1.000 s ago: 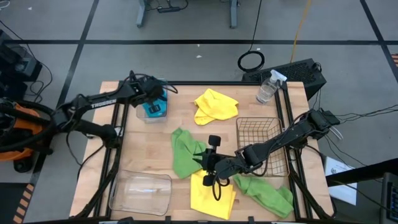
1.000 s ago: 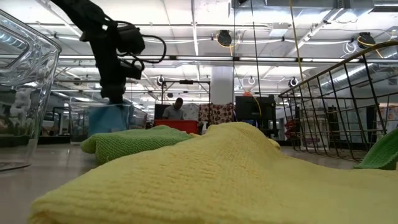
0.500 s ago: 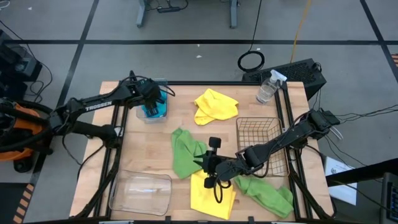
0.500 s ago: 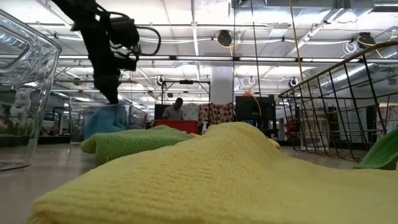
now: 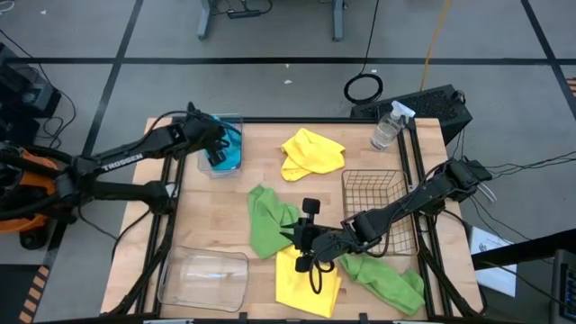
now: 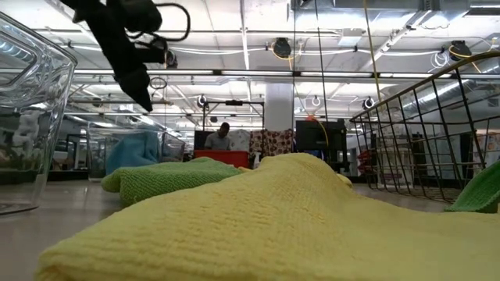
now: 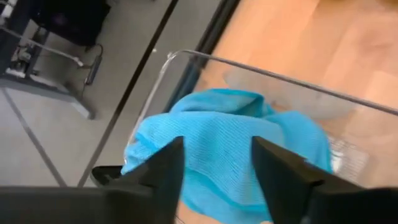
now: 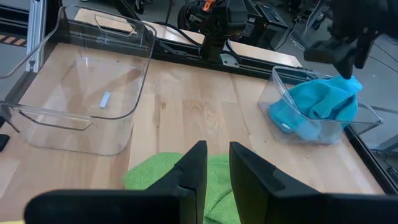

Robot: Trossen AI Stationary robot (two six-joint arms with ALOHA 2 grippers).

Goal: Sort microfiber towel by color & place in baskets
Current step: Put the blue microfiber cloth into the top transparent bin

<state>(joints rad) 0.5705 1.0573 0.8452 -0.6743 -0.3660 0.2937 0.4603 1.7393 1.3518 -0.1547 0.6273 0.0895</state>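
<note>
I had the wooden tabletop (image 5: 360, 135) below me, with an empty clear tub (image 5: 205, 278) at its near left corner and the dark wire-grid basket (image 5: 378, 209) toward the right, also empty. A smaller clear tub (image 5: 222, 149) sat at the far left edge, and a bright blue towel (image 7: 230, 140) lay bunched inside it.

Four more towels lay loose on the wood: a yellow towel (image 5: 311, 153) at the far middle, a green towel (image 5: 267, 220) in the centre, a second yellow towel (image 5: 304, 281) near the front edge, and a second green towel (image 5: 385, 277) beside the basket's front.

My left pincer (image 5: 216, 142) hung above the blue towel's tub, its fingers (image 7: 163, 171) partly open and holding nothing. My right pincer (image 5: 304, 241) was high over the edge of the centre green towel, fingers set narrow with a small gap and nothing between them.

A clear spray bottle (image 5: 388, 125) stood at the far right.
</note>
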